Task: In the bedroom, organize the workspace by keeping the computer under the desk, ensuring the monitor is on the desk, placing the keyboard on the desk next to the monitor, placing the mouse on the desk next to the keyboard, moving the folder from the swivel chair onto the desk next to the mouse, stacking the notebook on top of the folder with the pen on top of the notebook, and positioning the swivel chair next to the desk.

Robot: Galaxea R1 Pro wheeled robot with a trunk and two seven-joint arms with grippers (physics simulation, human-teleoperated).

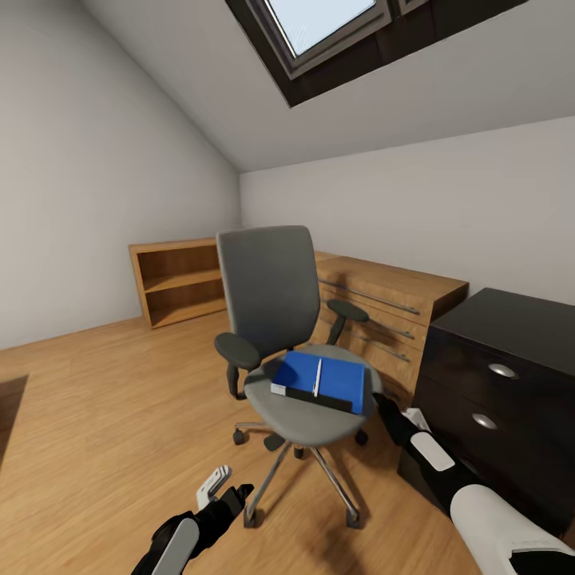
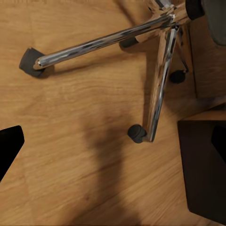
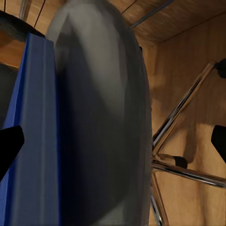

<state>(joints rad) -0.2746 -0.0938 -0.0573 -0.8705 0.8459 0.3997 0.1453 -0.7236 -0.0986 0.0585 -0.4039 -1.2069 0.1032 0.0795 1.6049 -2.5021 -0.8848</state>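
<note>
Swivel chair: grey seat and tall grey backrest, two dark armrests, chrome star base on dark casters; it stands on the wooden floor in the middle of the head view, just in front of a light wooden drawer unit.
Folder: blue, lying flat on the chair seat, toward its right side; in the right wrist view its blue edge runs along the grey seat cushion.
Notebook: a dark slab with a white end lies along the near edge of the blue cover — whether this is the notebook I cannot tell.
Pen: thin and white, lying on top of the folder, pointing roughly near to far.
Writing: no brand, label or readable text on chair, folder or furniture.
Left gripper: low at the near left, beside the chair's base; its wrist view looks down on chrome legs and a caster. The fingers sit wide apart and hold nothing.
Right gripper: reaching in at the seat's right edge, close to the folder's right side — its fingers are spread, with the folder's edge and the seat's rim showing between them; contact with the folder cannot be judged.
Surroundings: open wooden bookshelf at the far left wall, black drawer cabinet at the right with round silver knobs, skylight in the sloped ceiling.
</note>
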